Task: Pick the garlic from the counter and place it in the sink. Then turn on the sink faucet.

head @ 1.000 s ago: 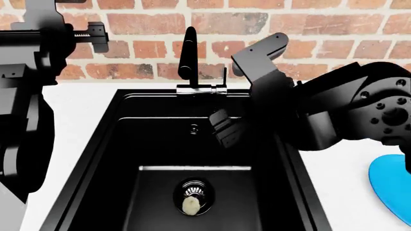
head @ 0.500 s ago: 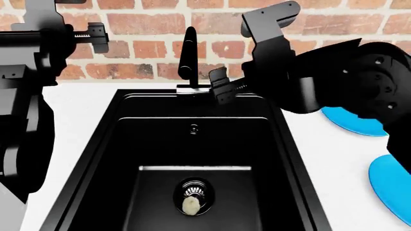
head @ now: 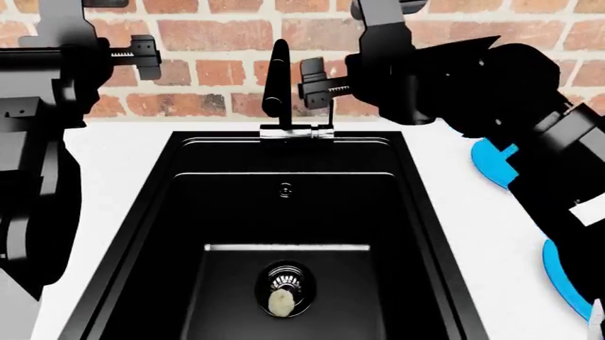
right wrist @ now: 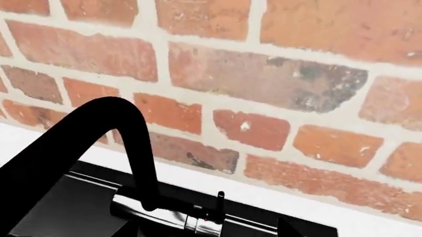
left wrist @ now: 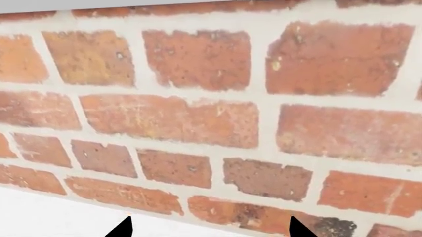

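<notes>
With the garlic (head: 280,303) already lying on the drain in the sink (head: 189,212), the stiff, thin faucet (head: 276,81) lever (right wrist: 220,205) at the counter's (head: 123,156) back edge is best nudged near its tip by the right gripper (head: 317,86), whose jaws, like the left's, cannot be judged.

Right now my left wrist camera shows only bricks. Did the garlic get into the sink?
Observer: Yes. The garlic is lying on the drain at the bottom of the sink.
Operator: Where is my right gripper?
Observer: The right gripper is up by the brick wall, beside the faucet and just above its thin handle. I can't tell if they touch.
</notes>
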Tool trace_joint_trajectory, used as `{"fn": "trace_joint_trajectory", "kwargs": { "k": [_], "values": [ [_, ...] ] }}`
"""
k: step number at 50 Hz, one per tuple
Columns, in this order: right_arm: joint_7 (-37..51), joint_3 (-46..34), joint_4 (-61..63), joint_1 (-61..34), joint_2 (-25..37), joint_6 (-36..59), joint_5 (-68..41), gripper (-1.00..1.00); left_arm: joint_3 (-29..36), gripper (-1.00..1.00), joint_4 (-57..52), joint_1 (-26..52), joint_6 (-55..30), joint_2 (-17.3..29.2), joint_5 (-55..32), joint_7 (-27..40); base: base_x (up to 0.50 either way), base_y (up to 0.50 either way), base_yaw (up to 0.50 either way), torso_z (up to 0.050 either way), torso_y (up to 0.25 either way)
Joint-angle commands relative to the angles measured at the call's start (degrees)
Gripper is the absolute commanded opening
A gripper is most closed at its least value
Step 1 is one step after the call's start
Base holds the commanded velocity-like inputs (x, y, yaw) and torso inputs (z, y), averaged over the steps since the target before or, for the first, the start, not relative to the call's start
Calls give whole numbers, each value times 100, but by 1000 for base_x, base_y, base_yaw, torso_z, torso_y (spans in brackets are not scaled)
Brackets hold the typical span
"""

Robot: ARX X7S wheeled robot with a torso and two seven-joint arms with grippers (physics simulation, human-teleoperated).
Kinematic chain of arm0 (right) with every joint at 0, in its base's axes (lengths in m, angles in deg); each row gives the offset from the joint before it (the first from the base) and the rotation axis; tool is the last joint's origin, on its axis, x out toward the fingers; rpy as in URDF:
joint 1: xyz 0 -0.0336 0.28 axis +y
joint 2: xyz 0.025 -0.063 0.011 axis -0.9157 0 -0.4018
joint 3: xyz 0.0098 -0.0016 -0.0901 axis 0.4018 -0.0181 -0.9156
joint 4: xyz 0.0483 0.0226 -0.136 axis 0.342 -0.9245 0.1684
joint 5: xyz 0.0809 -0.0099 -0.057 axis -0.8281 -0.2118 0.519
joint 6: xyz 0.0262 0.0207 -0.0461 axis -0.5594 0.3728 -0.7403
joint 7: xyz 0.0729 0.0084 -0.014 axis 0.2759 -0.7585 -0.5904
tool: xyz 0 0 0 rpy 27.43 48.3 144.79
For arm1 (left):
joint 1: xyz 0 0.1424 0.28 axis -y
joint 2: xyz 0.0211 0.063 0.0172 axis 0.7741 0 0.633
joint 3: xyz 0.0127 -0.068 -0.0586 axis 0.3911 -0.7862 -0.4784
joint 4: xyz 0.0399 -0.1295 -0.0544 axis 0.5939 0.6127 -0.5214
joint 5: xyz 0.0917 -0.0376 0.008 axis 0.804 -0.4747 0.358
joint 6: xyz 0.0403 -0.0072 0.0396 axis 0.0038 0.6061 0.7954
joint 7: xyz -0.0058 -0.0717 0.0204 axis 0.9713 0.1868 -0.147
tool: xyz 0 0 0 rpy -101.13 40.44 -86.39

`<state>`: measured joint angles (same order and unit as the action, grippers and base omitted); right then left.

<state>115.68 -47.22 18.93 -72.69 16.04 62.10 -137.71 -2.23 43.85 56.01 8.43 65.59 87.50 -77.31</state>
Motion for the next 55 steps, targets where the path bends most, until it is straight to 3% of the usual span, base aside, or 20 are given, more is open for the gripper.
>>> {"fn": "trace_joint_trajectory", "kwargs": {
  "k": [1, 13, 34, 55],
  "values": [
    [-804, -262, -1961, -18, -927, -602, 620, 100, -5, 100, 0, -11, 1, 18, 0, -9, 0, 0, 0, 0, 0],
    [-1432, -442, -3568, 98, -1698, -1142, 904, 100, -15, 100, 0, -17, 5, 14, -2, -8, 0, 0, 0, 0, 0],
    [-910, -1966, -3394, 545, -1707, -2470, -484, 100, -42, 100, 1, -132, 49, 2, -9, -40, 0, 0, 0, 0, 0],
    [-446, -2104, -3247, 966, -1707, -3265, -526, 100, -81, 100, 1, -162, 55, 21, -6, -47, 0, 0, 0, 0, 0]
  ]
}}
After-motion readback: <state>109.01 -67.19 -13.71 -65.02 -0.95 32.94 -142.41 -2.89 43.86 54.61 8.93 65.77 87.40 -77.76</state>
